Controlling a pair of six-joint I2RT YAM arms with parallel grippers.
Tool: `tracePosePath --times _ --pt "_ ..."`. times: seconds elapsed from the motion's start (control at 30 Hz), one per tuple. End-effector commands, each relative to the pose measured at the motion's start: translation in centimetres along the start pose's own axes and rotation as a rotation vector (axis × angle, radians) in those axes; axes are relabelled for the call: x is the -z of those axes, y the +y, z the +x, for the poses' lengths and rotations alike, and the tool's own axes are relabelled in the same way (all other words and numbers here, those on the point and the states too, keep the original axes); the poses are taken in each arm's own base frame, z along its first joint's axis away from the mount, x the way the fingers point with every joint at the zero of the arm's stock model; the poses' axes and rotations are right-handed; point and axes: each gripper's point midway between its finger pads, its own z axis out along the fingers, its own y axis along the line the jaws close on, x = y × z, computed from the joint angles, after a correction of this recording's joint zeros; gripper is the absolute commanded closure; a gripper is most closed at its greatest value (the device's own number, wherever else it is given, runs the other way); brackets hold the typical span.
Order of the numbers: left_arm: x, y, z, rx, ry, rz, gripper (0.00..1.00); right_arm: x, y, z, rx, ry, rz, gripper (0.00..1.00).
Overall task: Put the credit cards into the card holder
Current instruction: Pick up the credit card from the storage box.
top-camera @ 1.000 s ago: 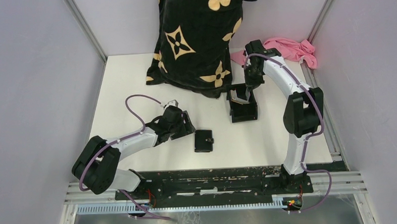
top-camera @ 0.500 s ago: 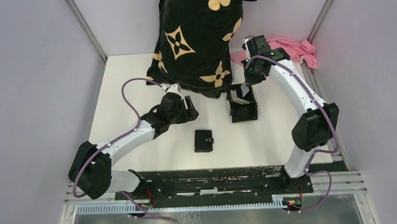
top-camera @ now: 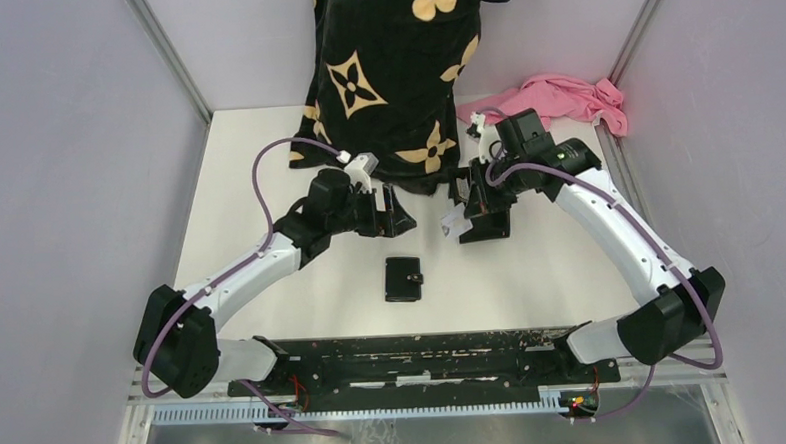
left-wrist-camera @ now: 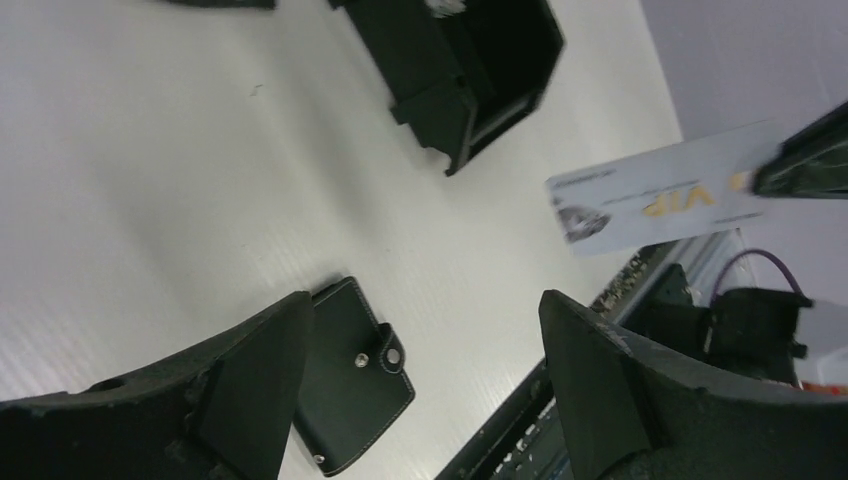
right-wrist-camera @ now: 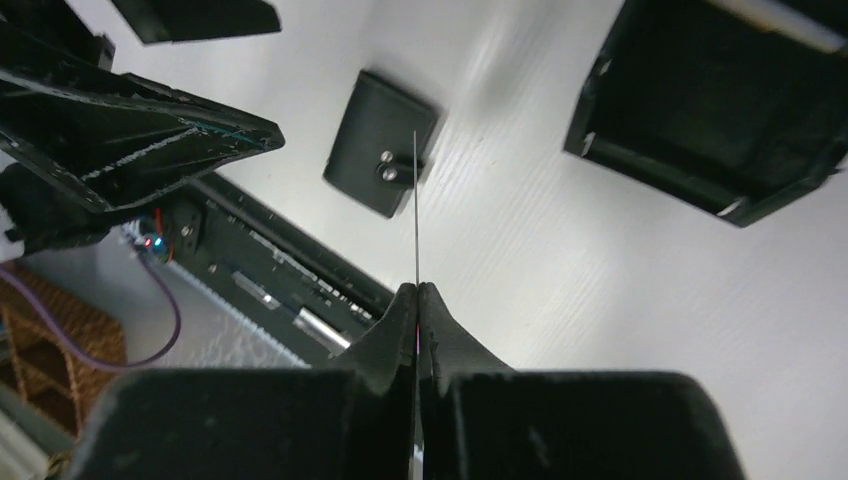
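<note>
The card holder (top-camera: 404, 279), a small black case with a snap flap, lies closed on the white table near the front; it also shows in the left wrist view (left-wrist-camera: 352, 375) and the right wrist view (right-wrist-camera: 381, 143). My right gripper (top-camera: 466, 211) is shut on a whitish-grey credit card (top-camera: 454, 220), held above the table; the card shows edge-on in the right wrist view (right-wrist-camera: 416, 210) and flat in the left wrist view (left-wrist-camera: 655, 203). My left gripper (top-camera: 400, 210) is open and empty, above and behind the card holder. The blue card is not visible.
A black open box (top-camera: 484, 218) stands right of centre, just beside the right gripper. A black cloth with a tan flower pattern (top-camera: 392, 72) hangs at the back. A pink cloth (top-camera: 564, 96) lies at the back right. A black rail (top-camera: 415, 356) runs along the near edge.
My right gripper has lifted the whitish-grey card out of the black box and swung it left and forward. My left gripper has moved right and back, past the card holder.
</note>
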Motion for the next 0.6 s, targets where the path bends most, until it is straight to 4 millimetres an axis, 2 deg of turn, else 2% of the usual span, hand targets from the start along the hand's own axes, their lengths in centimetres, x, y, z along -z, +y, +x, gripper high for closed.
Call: tracePosePath --times 0.0,0.27,0.57 --pt "1.4 -5.3 -2.2 -0.154 -0.008 0.256 0.10 0.6 3.9 1.4 -0.008 0.014 -0.216 0.99" --pt "2.6 -8.2 -0.2 -0.153 0.117 0.460 0.10 0.5 6.5 3.2 -0.030 0.054 -0.389 0.99" --pt "2.6 -8.6 1.2 -0.124 0.202 0.533 0.11 0.2 8.3 3.6 -0.082 0.069 -0.526 0.99"
